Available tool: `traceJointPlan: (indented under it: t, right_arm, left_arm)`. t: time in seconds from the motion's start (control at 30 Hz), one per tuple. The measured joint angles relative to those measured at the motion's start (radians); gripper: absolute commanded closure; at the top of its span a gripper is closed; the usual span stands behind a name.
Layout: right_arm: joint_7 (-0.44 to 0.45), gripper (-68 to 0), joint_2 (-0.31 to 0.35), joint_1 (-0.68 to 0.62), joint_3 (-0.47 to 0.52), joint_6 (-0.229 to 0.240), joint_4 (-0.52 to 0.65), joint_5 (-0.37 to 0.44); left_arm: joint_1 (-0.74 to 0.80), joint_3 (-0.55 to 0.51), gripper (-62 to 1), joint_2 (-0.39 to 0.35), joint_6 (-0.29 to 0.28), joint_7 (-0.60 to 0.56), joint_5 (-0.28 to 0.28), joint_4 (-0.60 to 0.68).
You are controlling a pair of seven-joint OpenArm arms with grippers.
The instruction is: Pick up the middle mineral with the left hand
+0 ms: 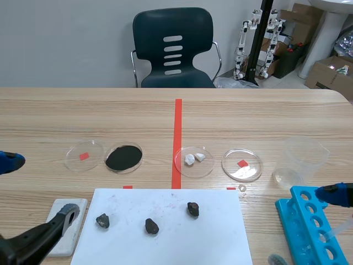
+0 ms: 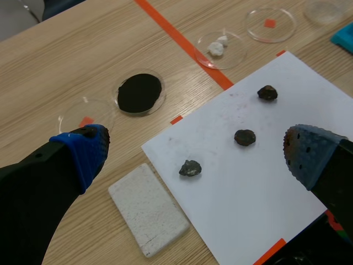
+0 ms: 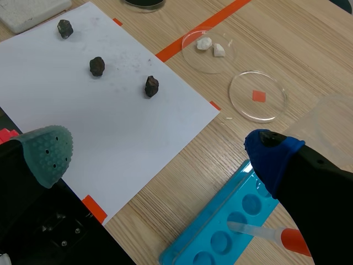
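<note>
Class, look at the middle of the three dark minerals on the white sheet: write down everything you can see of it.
The middle mineral is a small dark brownish-black lump, rough, irregular and dull. It lies loose on the white sheet, between the left mineral and the right mineral, apart from both. Only the sheet touches it; the open left gripper is clear of it.

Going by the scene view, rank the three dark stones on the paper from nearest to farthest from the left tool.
1. Left stone: on the left side of the paper, nearest the left tool.
2. Middle stone: near the paper's centre.
3. Right stone: right of centre and a little farther up the table, farthest.
</note>
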Motion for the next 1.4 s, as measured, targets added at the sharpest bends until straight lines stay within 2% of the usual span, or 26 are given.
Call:
traceJointPlan:
  t: [0.13, 0.2, 0.27, 0.43, 0.5, 0.67, 0.83, 0.9, 0.97, 1.13, 1.3, 1.4]
  right_arm:
    - [0.000, -67.9, 0.000, 0.000, 0.000, 0.000, 0.000, 0.000]
    - [0.000, -67.9, 0.000, 0.000, 0.000, 0.000, 0.000, 0.000]
    - [0.000, -67.9, 0.000, 0.000, 0.000, 0.000, 0.000, 0.000]
    - [0.000, -67.9, 0.000, 0.000, 0.000, 0.000, 0.000, 0.000]
    - [0.000, -67.9, 0.000, 0.000, 0.000, 0.000, 0.000, 0.000]
    - [0.000, -67.9, 0.000, 0.000, 0.000, 0.000, 0.000, 0.000]
    - [0.000, -67.9, 0.000, 0.000, 0.000, 0.000, 0.000, 0.000]
    - [0.000, -67.9, 0.000, 0.000, 0.000, 0.000, 0.000, 0.000]
    - [0.000, -67.9, 0.000, 0.000, 0.000, 0.000, 0.000, 0.000]
    - [0.000, -67.9, 0.000, 0.000, 0.000, 0.000, 0.000, 0.000]
    - [0.000, -67.9, 0.000, 0.000, 0.000, 0.000, 0.000, 0.000]
    - [0.000, -67.9, 0.000, 0.000, 0.000, 0.000, 0.000, 0.000]
  left_arm:
    - [-0.081, 0.040, -62.3, 0.051, 0.000, 0.172, -0.001, 0.000]
    - [-0.122, 0.080, -62.3, 0.053, 0.005, 0.280, -0.020, 0.000]
    - [-0.161, 0.134, -62.3, 0.053, 0.045, 0.379, -0.027, -0.004]
    - [-0.283, 0.302, -62.3, 0.053, 0.238, 0.575, -0.038, -0.063]
    - [-0.329, 0.368, -62.3, 0.053, 0.343, 0.635, -0.044, -0.096]
    - [-0.431, 0.512, -62.3, 0.053, 0.593, 0.715, -0.069, -0.186]
    - [-0.525, 0.679, -62.3, 0.053, 0.797, 0.767, -0.072, -0.222]
    - [-0.559, 0.724, -62.3, 0.056, 0.821, 0.781, -0.076, -0.222]
    - [-0.592, 0.751, -62.3, 0.066, 0.822, 0.784, -0.096, -0.222]
    - [-0.677, 0.814, -62.3, 0.117, 0.867, 0.842, -0.095, -0.224]
    - [-0.748, 0.869, -62.3, 0.169, 0.895, 0.864, -0.044, -0.267]
    - [-0.787, 0.889, -62.3, 0.193, 0.909, 0.866, -0.033, -0.308]
